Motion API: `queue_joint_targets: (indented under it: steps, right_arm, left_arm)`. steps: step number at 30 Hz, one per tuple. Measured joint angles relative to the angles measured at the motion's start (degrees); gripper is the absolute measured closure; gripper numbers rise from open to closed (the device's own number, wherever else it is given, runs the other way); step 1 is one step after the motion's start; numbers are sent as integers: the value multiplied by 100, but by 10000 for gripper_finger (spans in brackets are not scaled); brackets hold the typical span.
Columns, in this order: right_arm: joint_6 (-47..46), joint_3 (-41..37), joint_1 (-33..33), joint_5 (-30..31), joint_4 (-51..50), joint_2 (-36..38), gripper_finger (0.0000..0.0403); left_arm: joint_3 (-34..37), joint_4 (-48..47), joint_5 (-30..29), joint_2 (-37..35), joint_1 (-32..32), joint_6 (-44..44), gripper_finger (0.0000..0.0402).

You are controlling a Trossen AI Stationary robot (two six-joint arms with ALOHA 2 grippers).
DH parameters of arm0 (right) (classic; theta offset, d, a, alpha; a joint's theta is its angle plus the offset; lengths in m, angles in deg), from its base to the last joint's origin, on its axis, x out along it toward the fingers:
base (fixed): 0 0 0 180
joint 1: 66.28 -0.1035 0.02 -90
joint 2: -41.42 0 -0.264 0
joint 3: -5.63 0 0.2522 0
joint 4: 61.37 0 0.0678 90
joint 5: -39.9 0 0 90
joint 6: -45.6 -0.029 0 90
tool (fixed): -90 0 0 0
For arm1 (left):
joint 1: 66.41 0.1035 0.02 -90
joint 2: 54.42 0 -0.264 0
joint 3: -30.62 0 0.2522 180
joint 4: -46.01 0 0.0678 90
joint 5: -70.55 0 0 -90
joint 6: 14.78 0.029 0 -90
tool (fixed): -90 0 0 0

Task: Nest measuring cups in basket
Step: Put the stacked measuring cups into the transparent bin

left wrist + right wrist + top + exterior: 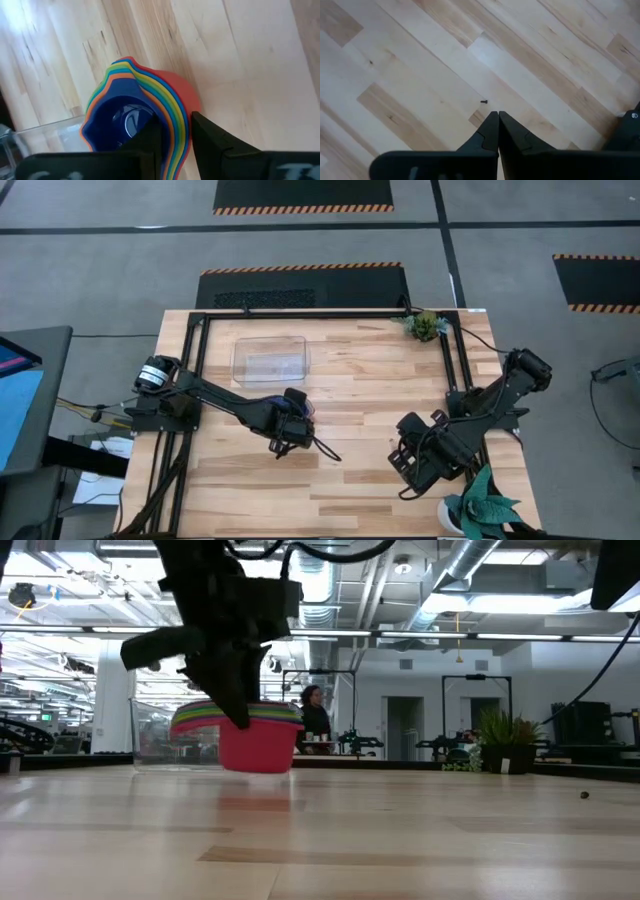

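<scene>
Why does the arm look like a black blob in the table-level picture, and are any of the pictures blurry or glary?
Low view: bright ceiling lights behind turn the left gripper into a silhouette; the measuring cups stay colourful, the near table soft. Left wrist view: glare whitens the wood in one corner; the fingers are blurred. High view: even light.

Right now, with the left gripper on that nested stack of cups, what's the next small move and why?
Probably carry the stack toward the basket. The left gripper pinches the rims of the nested measuring cups, and in the low view the stack seems to hang just clear of the table, still outside the clear bin. The right gripper waits shut over bare wood.
</scene>
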Motion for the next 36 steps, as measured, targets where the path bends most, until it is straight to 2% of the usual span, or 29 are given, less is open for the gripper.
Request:
queue_joint_targets:
  steps: [10,17,21,26,31,36]
  right_arm:
    - [-3,0,-22,2,-2,0,377]
    - [-3,0,-20,2,-4,0,377]
    - [26,0,-20,4,-3,0,377]
    - [29,0,-20,6,-7,0,381]
    - [29,0,-20,7,22,0,383]
    - [-30,0,-20,7,113,0,377]
  left_arm:
    - [-742,-825,-63,-15,-18,-66,340]
    - [-1550,-1902,-116,-21,-17,-236,340]
    - [-1811,-2505,-433,-104,66,-247,340]
    - [-1820,-2792,-619,-452,440,-204,340]
    - [-1818,-2810,-727,-821,1075,224,340]
    - [-1815,-2730,-237,-893,1815,657,340]
